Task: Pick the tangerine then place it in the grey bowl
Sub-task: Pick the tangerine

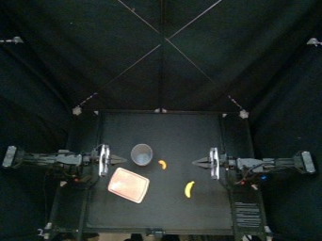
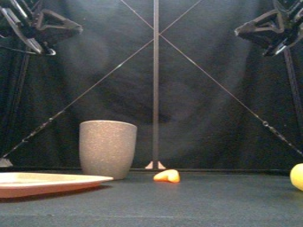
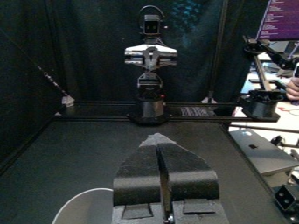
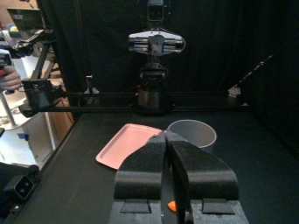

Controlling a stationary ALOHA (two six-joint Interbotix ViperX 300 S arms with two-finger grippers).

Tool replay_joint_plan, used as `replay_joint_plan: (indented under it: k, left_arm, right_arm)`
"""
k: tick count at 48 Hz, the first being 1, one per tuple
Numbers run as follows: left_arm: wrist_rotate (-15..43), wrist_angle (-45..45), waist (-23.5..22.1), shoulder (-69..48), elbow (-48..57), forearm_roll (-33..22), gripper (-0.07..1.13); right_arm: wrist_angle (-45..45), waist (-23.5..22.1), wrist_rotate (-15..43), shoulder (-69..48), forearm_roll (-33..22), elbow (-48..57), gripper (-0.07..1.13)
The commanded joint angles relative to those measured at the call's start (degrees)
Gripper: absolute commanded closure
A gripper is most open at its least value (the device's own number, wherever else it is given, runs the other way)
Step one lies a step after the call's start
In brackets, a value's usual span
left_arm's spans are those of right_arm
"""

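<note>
The tangerine [image 1: 163, 165] is a small orange wedge lying on the table just right of the tall grey speckled cup [image 1: 142, 152]. From the front, the tangerine [image 2: 167, 176] sits beside the cup [image 2: 108, 149]. My left gripper [image 1: 105, 160] rests at the left side of the table, jaws shut and holding nothing [image 3: 163, 147]; the cup's rim [image 3: 73, 208] shows beneath it. At the right side my right gripper [image 1: 212, 162] also rests shut and empty [image 4: 176, 145]. It faces the cup [image 4: 193, 133], with a sliver of the tangerine [image 4: 172, 206] low between its jaws.
A flat pink tray [image 1: 128, 184] lies front left of the cup, also seen as the tray [image 2: 42, 183] and the tray [image 4: 131, 144]. A yellow toy fruit [image 1: 190, 189] lies front right near my right gripper, at the right edge as the yellow fruit [image 2: 297, 176].
</note>
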Motion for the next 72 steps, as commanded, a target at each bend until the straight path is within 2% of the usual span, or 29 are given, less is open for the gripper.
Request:
replay_joint_plan:
  k: [1, 9, 18, 24, 29, 39, 44, 57, 65, 72]
  left_arm:
    - [0.2, 3.1, 0.4, 0.4, -0.6, 0.3, 1.02]
    - [0.2, 8.7, 0.5, 0.4, -1.7, 0.3, 1.02]
    - [0.4, 11.4, 1.2, 0.4, -3.1, 0.8, 1.02]
    - [0.4, 11.4, 1.6, 0.4, -3.4, 1.2, 1.02]
    - [0.4, 11.5, 1.7, 0.4, -3.5, 1.7, 1.02]
    - [0.4, 11.1, 1.8, 0.4, -3.5, 1.9, 1.02]
    - [0.4, 10.9, 1.8, 0.3, -3.5, 1.9, 1.02]
    - [0.4, 10.9, 2.4, 0.3, -3.3, 1.9, 1.02]
    - [0.4, 10.9, 2.5, 0.3, -3.1, 1.9, 1.02]
    - [0.4, 10.9, 2.5, 0.3, -2.8, 1.9, 1.02]
  right_arm:
    - [-0.1, 0.0, 0.5, 1.9, 0.4, -0.4, 0.99]
    - [-0.1, -0.5, 2.6, 8.4, 3.3, -2.5, 0.99]
    - [0.5, -1.6, 3.1, 17.4, 9.1, -7.7, 0.99]
    - [2.3, -3.0, 3.0, 23.2, 13.6, -10.8, 0.92]
    - [3.8, -4.0, 3.1, 27.4, 15.8, -12.5, 0.77]
    - [6.7, -5.9, 3.0, 36.3, 20.0, -16.3, 0.25]
    - [8.5, -6.5, 3.0, 40.5, 20.1, -18.6, 0.12]
    - [16.5, -9.1, 3.2, 51.8, 24.0, -26.1, 0.13]
    - [25.5, -11.6, 3.2, 57.7, 28.2, -31.7, 0.14]
    - [30.2, -13.0, 3.3, 61.3, 29.0, -35.7, 0.14]
